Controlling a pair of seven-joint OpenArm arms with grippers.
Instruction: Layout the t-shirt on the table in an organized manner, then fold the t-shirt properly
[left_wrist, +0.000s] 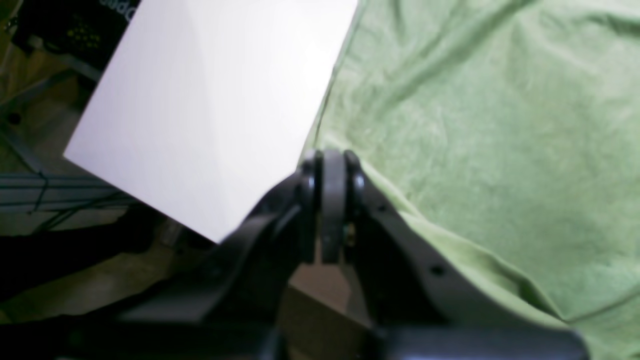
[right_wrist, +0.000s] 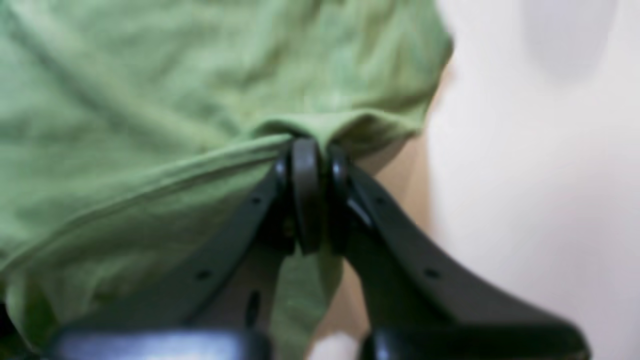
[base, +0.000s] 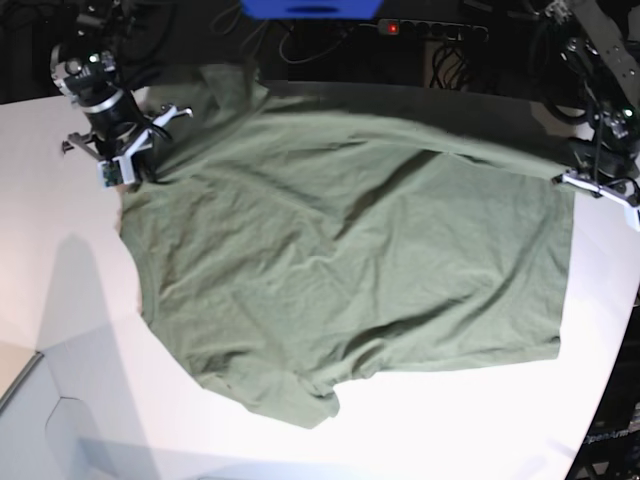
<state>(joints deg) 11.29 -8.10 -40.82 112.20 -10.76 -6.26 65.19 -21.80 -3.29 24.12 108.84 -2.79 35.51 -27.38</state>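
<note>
T-shirt (base: 340, 270) plain, no legible writing; both claws pinching edges

The left gripper (left_wrist: 332, 165) pinches the t-shirt (left_wrist: 480, 145) edge over the table (left_wrist: 210, 110).

no legible text. pale letter fragments on a dark object (left_wrist: 117, 9) at top left of left wrist view, cropped, unreadable.
</note>
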